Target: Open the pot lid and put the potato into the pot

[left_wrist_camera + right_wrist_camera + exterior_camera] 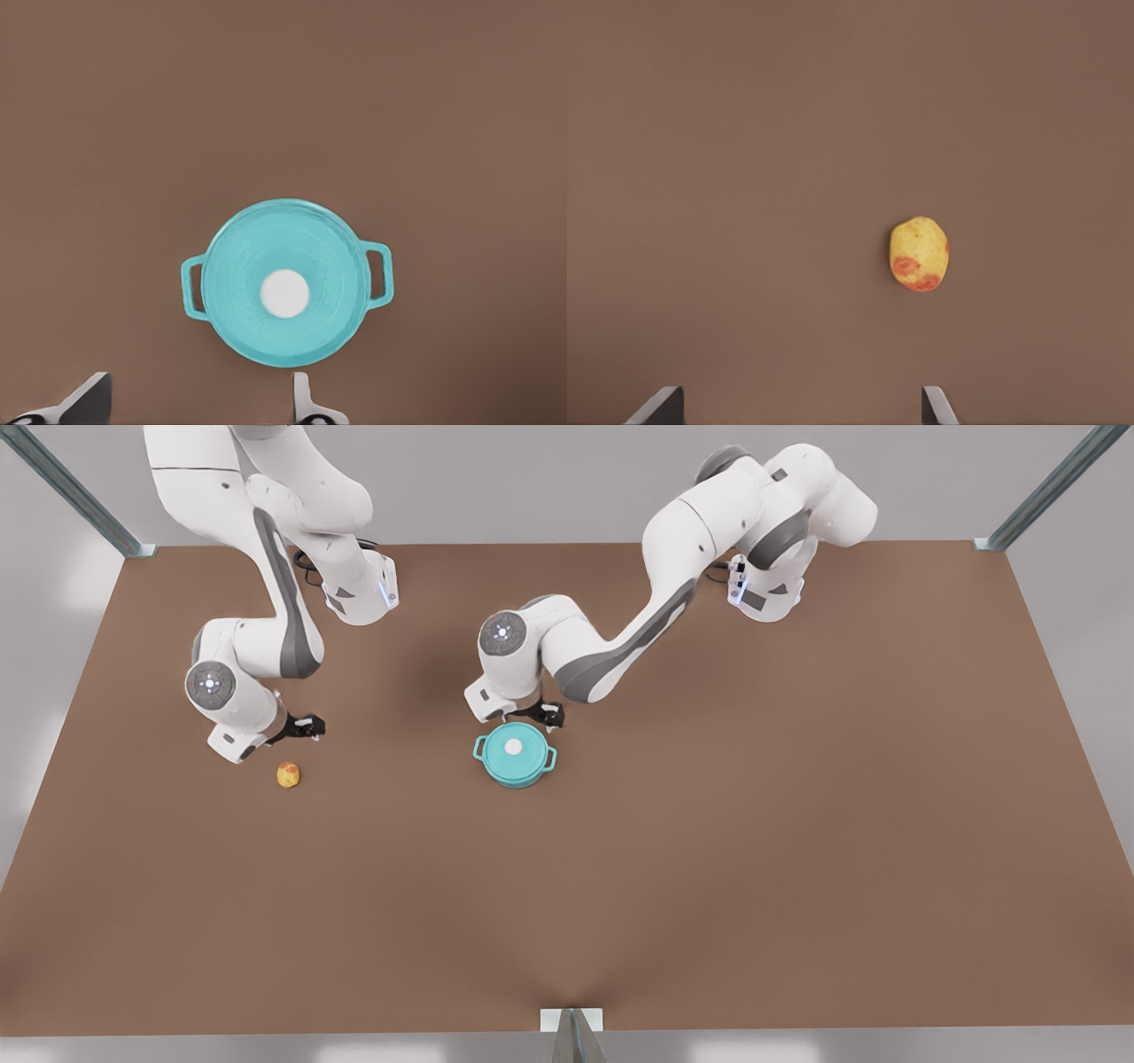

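Lid (514, 747) sitting closed on pot (516, 772). Left gripper (541, 716) hovering just behind pot, spread wide, readying for knob. Potato (288, 775) lying well apart from pot; right gripper (306, 727) spread near it for pickup.

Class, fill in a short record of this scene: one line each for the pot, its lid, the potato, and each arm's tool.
pot: on the brown table, two side handles
lid: closed on the pot, white knob at centre
potato: on the table, to the front view's left of the pot
left tool: open, above the table beside the pot
right tool: open, near the potato, not touching
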